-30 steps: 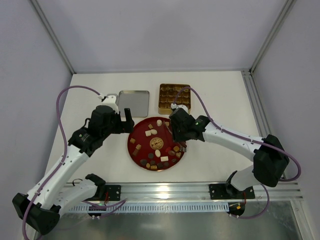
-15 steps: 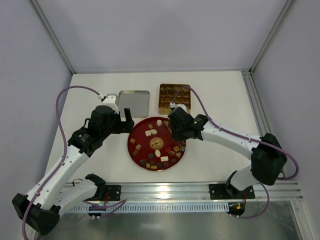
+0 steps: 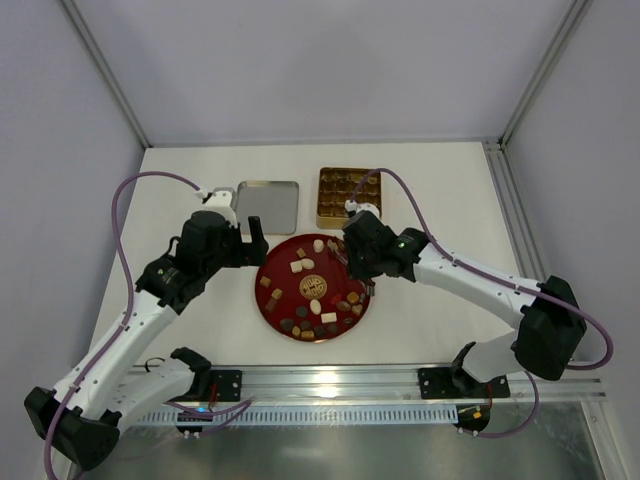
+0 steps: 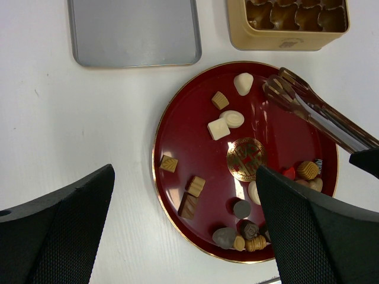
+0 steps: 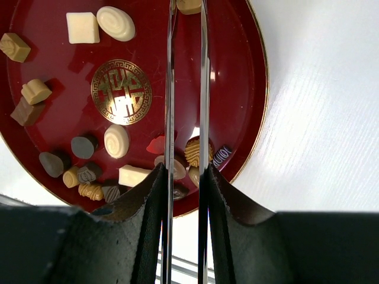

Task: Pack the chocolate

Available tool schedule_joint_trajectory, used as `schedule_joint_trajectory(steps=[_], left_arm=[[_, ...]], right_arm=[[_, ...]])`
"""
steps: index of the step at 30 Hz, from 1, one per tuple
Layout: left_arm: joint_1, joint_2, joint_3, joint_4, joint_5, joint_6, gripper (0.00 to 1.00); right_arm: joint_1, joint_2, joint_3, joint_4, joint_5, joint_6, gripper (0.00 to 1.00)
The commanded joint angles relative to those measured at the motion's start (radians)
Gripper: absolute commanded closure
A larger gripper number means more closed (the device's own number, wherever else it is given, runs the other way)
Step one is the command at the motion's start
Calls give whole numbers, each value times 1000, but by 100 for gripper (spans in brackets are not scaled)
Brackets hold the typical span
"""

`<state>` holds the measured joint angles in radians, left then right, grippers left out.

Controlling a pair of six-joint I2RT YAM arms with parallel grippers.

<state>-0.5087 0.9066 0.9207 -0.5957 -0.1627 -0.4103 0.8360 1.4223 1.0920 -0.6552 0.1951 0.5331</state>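
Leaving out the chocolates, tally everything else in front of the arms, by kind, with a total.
plate: 1
tin: 1
tray: 1
tongs: 1
Total: 4

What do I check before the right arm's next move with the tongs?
1. Tongs seated in right gripper: ok, both blades run between its fingers.
2. Candy caught in the tong tips: cannot tell; tips sit by a cream candy, contact unclear.
3. Gold tin uncovered: ok, lid lies flat beside it.
4. Free cells in the tin: ok, all look empty.
5. Left gripper out of the way: ok, open and empty, by the red plate left rim.
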Motion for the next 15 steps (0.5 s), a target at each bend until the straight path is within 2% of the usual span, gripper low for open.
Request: schedule_joint_trajectory(steps=[1, 15], left_arm=[[-2, -15, 9, 27, 2, 4, 0], [-2, -12, 9, 27, 2, 4, 0]], right_arm=[[2, -54, 25, 5, -5, 4, 66], [3, -82, 26, 8, -26, -1, 66]])
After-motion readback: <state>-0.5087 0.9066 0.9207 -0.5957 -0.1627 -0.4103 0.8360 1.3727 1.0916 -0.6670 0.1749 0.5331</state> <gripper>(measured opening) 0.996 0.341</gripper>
